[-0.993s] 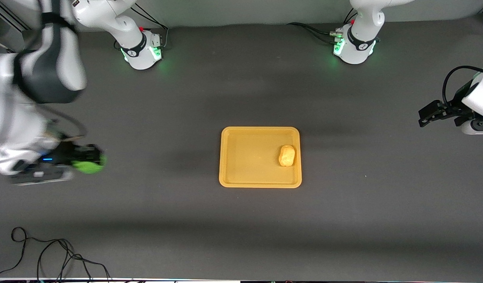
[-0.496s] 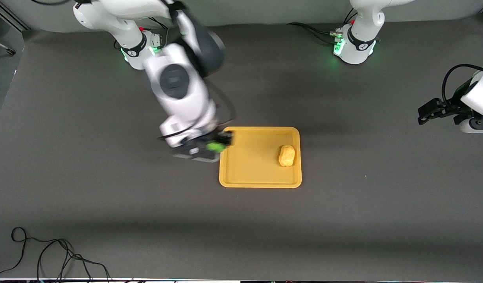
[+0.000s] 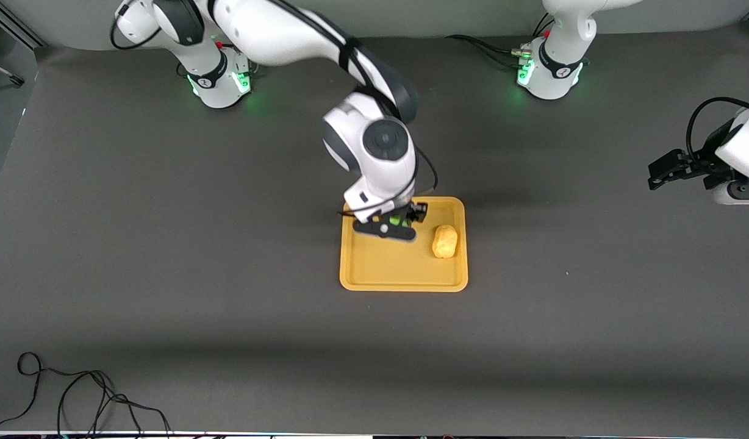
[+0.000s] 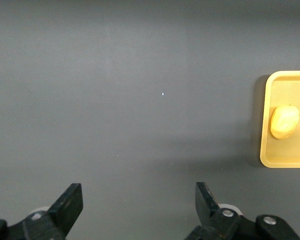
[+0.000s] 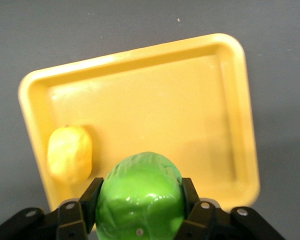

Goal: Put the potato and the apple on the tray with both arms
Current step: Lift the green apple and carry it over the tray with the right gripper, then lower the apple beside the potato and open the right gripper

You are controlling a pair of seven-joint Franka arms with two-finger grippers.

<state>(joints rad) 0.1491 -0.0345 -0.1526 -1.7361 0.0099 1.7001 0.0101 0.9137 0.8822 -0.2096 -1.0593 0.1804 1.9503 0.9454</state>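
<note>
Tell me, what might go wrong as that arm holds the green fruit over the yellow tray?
The right gripper holds the apple in the air over the tray; released from up there, the round fruit might bounce or roll over the low rim. It could also bump the potato lying close by on the tray.

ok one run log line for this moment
right end effector: shut on green apple, over yellow tray | tan potato: on tray | left end effector: open, waiting

A robotics lab is showing here: two green-lit arm bases (image 3: pixel 222 76) are standing on a dark-matted table (image 3: pixel 167 274), loose cables (image 3: pixel 75 396) trailing near its edge.
</note>
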